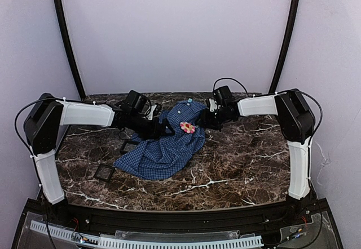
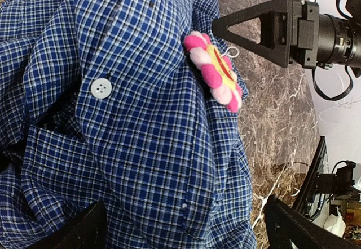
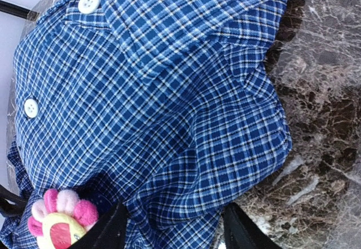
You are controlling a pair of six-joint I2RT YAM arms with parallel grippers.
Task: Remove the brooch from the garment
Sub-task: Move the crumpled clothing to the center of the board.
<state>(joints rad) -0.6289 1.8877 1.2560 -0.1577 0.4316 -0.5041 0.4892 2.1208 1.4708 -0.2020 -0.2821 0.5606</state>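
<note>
A small flower-shaped brooch (image 1: 187,127) with pink rounded petals and a yellow centre is pinned to the blue and dark-blue fine-checked cloth shirt (image 1: 163,147), near the shirt's right edge. The shirt lies crumpled on the dark brown marble-patterned table (image 1: 254,159).

The left gripper (image 2: 183,204) hovers over the shirt's left part with its 2 fingers spread wide, the cloth below them. The right gripper (image 3: 175,209) is at the shirt's right edge, just beside the brooch. Its fingers stand apart with a fold of checked cloth between them; I cannot tell whether they press it.

2 small black square trays (image 1: 104,173) sit on the table left of the shirt.
</note>
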